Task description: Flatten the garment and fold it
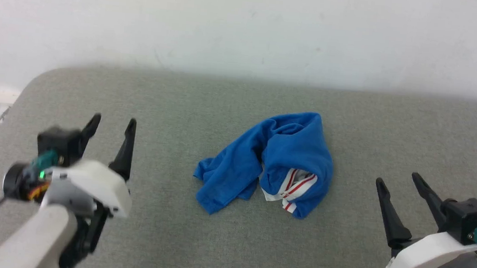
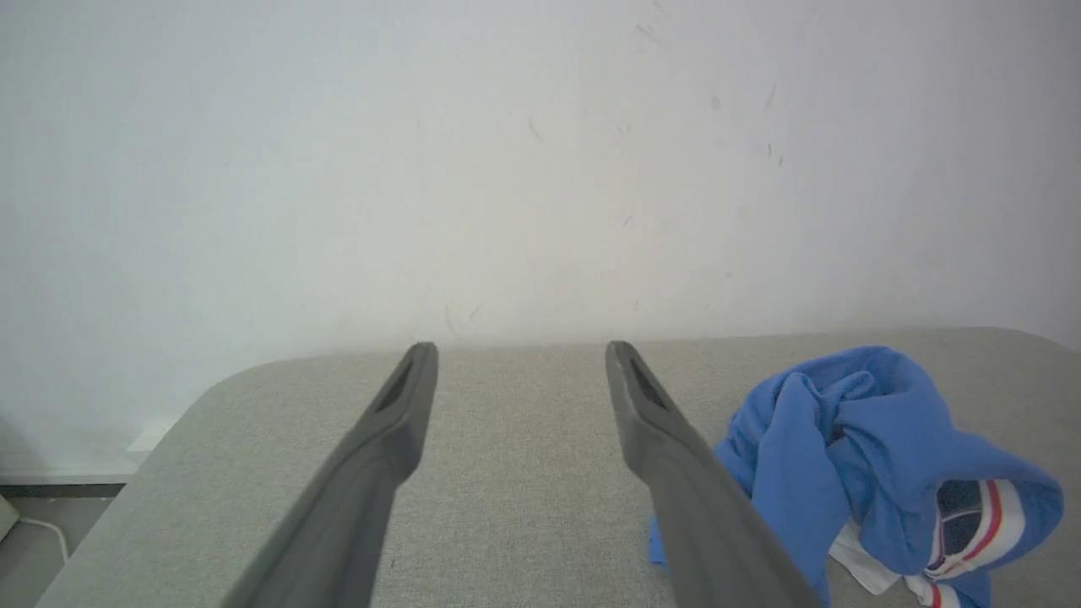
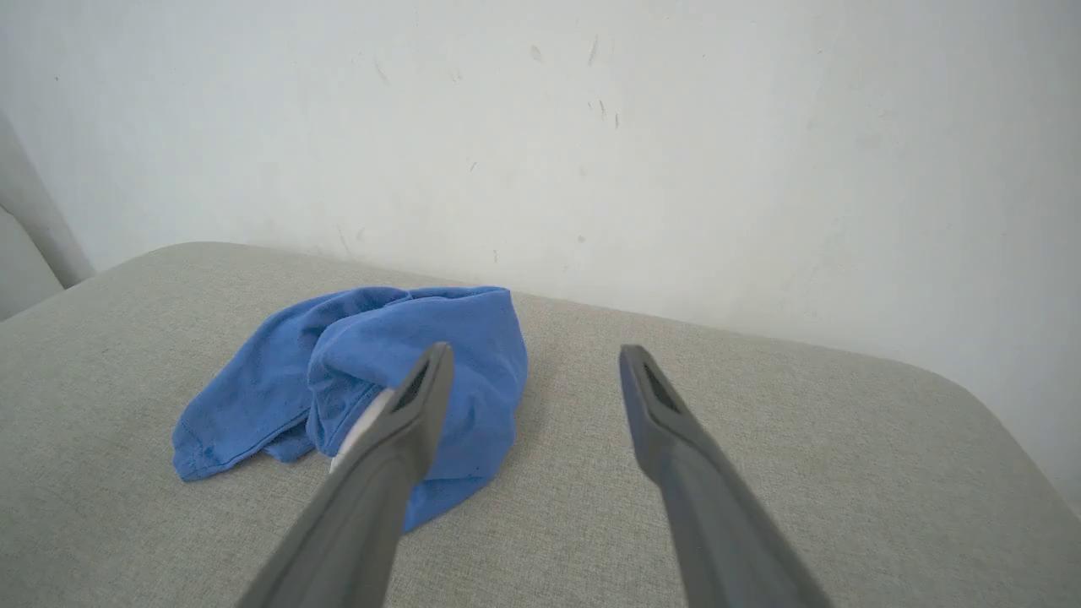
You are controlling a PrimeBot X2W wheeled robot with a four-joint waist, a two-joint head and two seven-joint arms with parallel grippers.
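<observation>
Left gripper, near the table's left edge: fingers spread wide, holding nothing. Right gripper, near the right edge: likewise fully spread and empty. Garment: crumpled blue heap at mid-table between the grippers, well apart from both, red-and-white trim showing underneath.

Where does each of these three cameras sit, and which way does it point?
Head view: on the robot's head, looking forward and down at a crumpled blue jersey on a grey padded table; open left claw and right claw at lower corners.
Left wrist view: on the left wrist, looking along that claw's fingers toward the white wall; jersey lower right.
Right wrist view: on the right wrist, along its fingers; jersey at left.
Shared: jersey and table.
</observation>
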